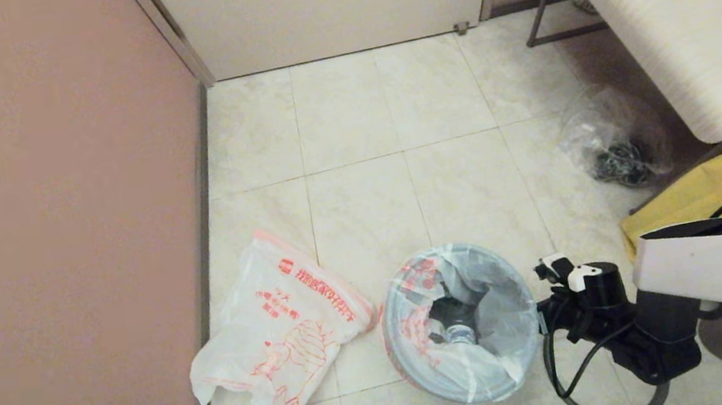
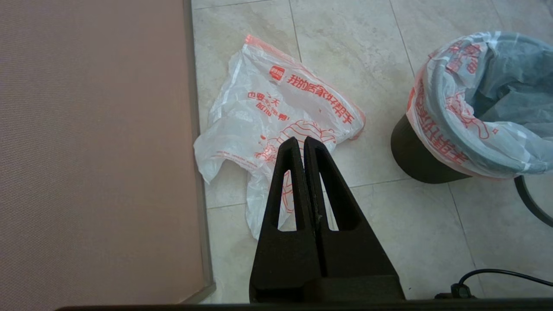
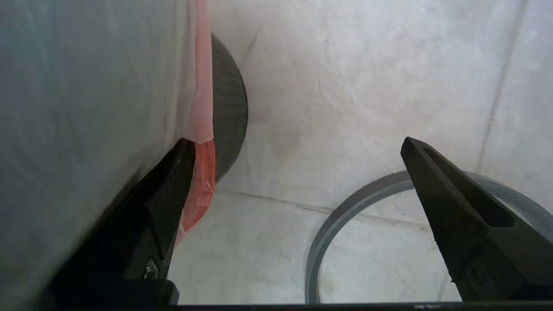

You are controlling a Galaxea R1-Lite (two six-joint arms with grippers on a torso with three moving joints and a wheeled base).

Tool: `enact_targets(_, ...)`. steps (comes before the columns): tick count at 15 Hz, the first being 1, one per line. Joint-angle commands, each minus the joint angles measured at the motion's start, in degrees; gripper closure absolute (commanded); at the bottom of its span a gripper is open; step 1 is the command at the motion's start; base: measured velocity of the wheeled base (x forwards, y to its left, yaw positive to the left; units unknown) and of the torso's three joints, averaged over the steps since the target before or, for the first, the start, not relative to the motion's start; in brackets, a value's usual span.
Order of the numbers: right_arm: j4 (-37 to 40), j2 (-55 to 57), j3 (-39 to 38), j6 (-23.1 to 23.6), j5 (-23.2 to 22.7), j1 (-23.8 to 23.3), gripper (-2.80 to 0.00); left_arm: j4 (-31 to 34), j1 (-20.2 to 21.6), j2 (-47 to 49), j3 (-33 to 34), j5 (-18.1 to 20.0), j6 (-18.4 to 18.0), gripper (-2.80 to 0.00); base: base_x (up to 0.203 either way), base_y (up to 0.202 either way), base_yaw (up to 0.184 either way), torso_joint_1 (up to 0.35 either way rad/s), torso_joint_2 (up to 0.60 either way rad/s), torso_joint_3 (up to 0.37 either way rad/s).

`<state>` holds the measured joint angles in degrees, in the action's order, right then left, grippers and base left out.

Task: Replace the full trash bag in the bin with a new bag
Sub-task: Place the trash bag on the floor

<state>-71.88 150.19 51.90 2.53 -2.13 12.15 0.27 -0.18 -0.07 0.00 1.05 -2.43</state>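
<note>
You see the tiled floor [image 1: 460, 187] with the new bag [image 1: 283, 330] lying flat beside the pink wall [image 1: 47, 230], just left of the bin [image 2: 417, 157], which holds the full trash bag [image 1: 486, 306] folded over its rim. Your right gripper [image 3: 298, 172] sits low against the bin's right side with its jaws spread wide, one finger [image 3: 170, 194] touching the bag's orange-red rim, gripping nothing. Your left gripper [image 2: 304, 144] hangs above the new bag, fingers pressed together and empty.
</note>
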Motion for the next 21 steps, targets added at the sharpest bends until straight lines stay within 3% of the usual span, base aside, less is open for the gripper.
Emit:
enact_targets(1, -0.4, 1.2, 0.0, 1.9, 0.0, -0.8, -2.80, 0.0, 0.0, 0.1, 0.0, 0.0, 0.0, 0.00, 0.000, 0.000, 0.000, 0.000, 0.00, 0.000)
enact_targets(7, -0.9, 1.1, -2.4, 7.3, 4.6, -1.8, -2.80, 0.0, 0.0, 0.1, 0.0, 0.0, 0.0, 0.00, 0.000, 0.000, 0.000, 0.000, 0.00, 0.000)
enact_targets(10, -3.8, 2.6, -1.4, 9.7, 9.4, -2.0, -2.80, 0.0, 0.0, 0.1, 0.0, 0.0, 0.0, 0.00, 0.000, 0.000, 0.000, 0.000, 0.00, 0.000)
enact_targets(15, 6.8, 2.5, 3.5, 10.8, 18.7, 1.2, -2.80, 0.0, -0.1, 0.1, 0.0, 0.0, -0.1, 0.00, 0.000, 0.000, 0.000, 0.000, 0.00, 0.000)
enact_targets(19, 8.8, 1.5, 4.2, 10.7, 20.7, 3.7, -2.80, 0.0, 0.0, 0.0, 0.0, 0.0, 0.0, 0.00, 0.000, 0.000, 0.000, 0.000, 0.00, 0.000)
enact_targets(20, 10.2, 1.5, 5.5, 10.6, 20.8, 4.4, 0.00, 0.0, 0.0, 0.1, 0.0, 0.0, 0.0, 0.00, 0.000, 0.000, 0.000, 0.000, 0.00, 0.000)
enact_targets(21, 12.1, 1.2, 6.6, 10.7, 20.8, 4.9, 0.00, 0.0, 0.0, 0.1, 0.0, 0.0, 0.0, 0.00, 0.000, 0.000, 0.000, 0.000, 0.00, 0.000)
